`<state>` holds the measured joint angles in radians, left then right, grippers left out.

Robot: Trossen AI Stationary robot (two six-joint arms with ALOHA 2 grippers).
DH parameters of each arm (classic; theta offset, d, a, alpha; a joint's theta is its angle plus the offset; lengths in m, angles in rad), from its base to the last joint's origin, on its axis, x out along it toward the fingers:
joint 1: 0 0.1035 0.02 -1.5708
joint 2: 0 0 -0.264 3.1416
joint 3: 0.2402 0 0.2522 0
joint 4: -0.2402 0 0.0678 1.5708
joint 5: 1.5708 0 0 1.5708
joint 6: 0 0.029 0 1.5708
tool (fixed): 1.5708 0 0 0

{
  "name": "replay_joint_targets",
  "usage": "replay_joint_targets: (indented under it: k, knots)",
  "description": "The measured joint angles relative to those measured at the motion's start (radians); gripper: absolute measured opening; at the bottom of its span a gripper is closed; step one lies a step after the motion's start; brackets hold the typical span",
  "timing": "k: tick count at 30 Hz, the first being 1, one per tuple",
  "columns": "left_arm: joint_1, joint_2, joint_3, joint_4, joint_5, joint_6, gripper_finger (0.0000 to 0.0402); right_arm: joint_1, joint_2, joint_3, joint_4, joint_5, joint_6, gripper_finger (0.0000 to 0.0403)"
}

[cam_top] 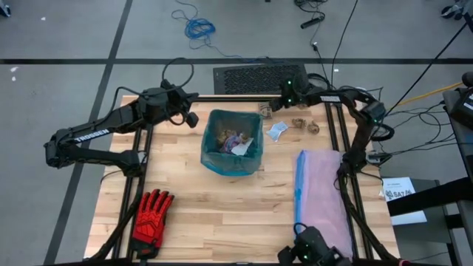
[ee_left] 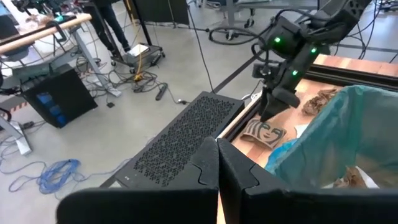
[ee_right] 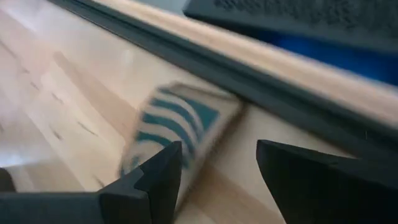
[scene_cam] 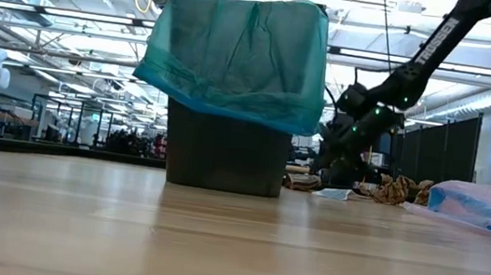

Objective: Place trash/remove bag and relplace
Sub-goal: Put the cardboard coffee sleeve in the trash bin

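Because it is a flat scrap of printed card or paper lying on the wood, the striped piece of trash (ee_right: pixel 177 134) looks light, thin and easily bent, and it will probably slide rather than lift unless one finger gets under an edge. It sits just ahead of and below the right gripper (ee_right: pixel 217 165), whose fingers (ee_right: pixel 152 177) are spread with nothing between them, close to the table's far rail (cam_top: pixel 244 96). A pinch across the scrap's short width near its closest end seems the surest hold. More crumpled brown paper lumps (cam_top: pixel 304 124) and a pale blue scrap (cam_top: pixel 277 131) lie on the table beside that gripper. Farther off stands the bin (scene_cam: pixel 225 149), lined with the teal bag (scene_cam: pixel 237 57), thin, limp film best taken at its folded-over rim. Over the bin's far left corner hovers the left gripper (ee_left: pixel 217 171), fingers pressed together on nothing.
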<state>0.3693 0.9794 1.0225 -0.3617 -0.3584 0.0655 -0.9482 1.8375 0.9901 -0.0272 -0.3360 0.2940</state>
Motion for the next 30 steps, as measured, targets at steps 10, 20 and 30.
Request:
replay_joint_targets:
  k: [10,20,30]
  knots:
    - [-0.003,0.0,0.0,-0.022,0.0,-0.001,0.0,0.02,0.05,0.004,0.115,-0.011,0.054,0.0172]
    - [-0.004,0.0,0.0,-0.028,0.007,-0.003,0.0,0.061,0.049,0.027,0.142,-0.049,0.072,0.0022]
    - [-0.004,0.0,0.0,-0.054,0.007,-0.006,0.0,0.06,0.046,0.047,0.024,-0.064,0.088,0.0128]
